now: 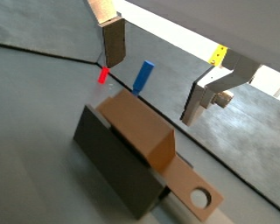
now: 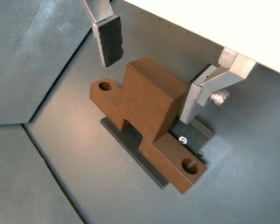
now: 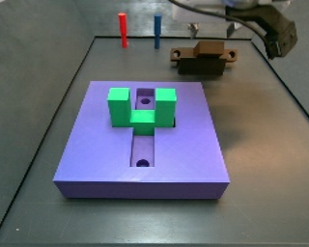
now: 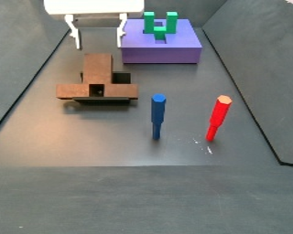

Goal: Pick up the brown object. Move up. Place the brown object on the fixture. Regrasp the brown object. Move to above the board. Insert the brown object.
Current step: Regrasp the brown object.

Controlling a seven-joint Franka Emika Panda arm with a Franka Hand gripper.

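Underfoot, so to speak, lies a dark grey matte counter (image 4: 63, 187) with thin black seam lines and raised dark walls at its edges. One mid-brown T-shaped block piece (image 2: 149, 101), with a round hole near each visible end of its long bar, lies across one small dark olive-brown U-shaped fixture (image 2: 140, 149); in a side view the brown piece (image 4: 98, 80) sits well apart from the board. One thick purple square board (image 3: 147, 145) carries a single green U-shaped block (image 3: 142, 106) in its central slot. Two upright pegs stand near each other, one blue peg (image 4: 157, 116) and one red peg (image 4: 218, 119). The hand (image 2: 154, 74) hovers just above the brown piece, its two silver fingers (image 2: 108, 39) spread wide and holding nothing.
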